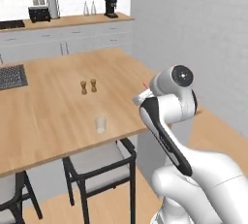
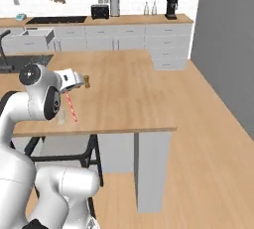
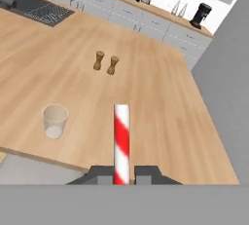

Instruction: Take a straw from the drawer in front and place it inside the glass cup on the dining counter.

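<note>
We record: claw (image 3: 122,174), clamped on the straw (image 3: 121,141), red-and-white striped, held over the counter (image 3: 160,102) near its front edge. Cup (image 3: 54,121), upright near that edge, apart from the straw. Two shakers (image 3: 106,63), mid-counter.

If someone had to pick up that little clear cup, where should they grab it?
Around its side wall, coming from above: the glass cup stands upright and open-topped on the dining counter, with bare wood all around it. A judgement only.

open wood around glass cup (image 3: 54,121), brown shakers (image 3: 106,63) well beyond it
</note>
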Available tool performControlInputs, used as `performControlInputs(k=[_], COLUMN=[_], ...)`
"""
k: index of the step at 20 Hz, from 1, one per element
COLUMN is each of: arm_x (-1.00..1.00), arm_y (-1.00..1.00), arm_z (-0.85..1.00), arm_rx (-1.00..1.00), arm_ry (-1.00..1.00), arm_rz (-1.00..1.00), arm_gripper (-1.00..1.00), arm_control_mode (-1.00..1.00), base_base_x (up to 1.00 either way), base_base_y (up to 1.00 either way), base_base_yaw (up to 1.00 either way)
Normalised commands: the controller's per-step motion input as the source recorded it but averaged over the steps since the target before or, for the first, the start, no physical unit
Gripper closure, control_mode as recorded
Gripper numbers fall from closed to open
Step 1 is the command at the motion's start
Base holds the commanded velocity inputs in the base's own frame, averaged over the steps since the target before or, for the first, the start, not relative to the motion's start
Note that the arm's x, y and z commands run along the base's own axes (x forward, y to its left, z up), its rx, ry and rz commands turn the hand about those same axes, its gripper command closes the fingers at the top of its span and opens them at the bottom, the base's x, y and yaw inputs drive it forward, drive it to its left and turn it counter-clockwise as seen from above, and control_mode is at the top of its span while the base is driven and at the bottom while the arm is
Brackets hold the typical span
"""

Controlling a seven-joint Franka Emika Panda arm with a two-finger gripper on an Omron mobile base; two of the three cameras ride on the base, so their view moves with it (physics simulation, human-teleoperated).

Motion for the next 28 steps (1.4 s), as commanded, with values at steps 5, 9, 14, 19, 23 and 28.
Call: performControlInputs(k=[5,9,14,19,23,28], arm_x=[0.00,0.00,0.00,0.09,0.13,0.00], arm_y=[0.00,0.00,0.00,0.01,0.00,0.00], arm_z=[0.00,0.00,0.00,0.00,0.00,0.00], arm_rx=[0.00,0.00,0.00,0.06,0.42,0.52], arm_ry=[0.00,0.00,0.00,0.03,0.09,0.03], arm_rz=[0.00,0.00,0.00,0.11,0.56,0.58], arm_gripper=[1.00,1.00,1.00,1.00,1.00,1.00], arm_control_mode=[1.00,1.00,1.00,-1.00,-1.00,-1.00], base_base_x=[0.10,0.65,0.94,0.60,0.00,0.00], base_base_y=[0.76,0.55,0.21,0.11,0.00,0.00], base_base_yaw=[-0.37,-0.06,0.26,0.43,0.00,0.00])
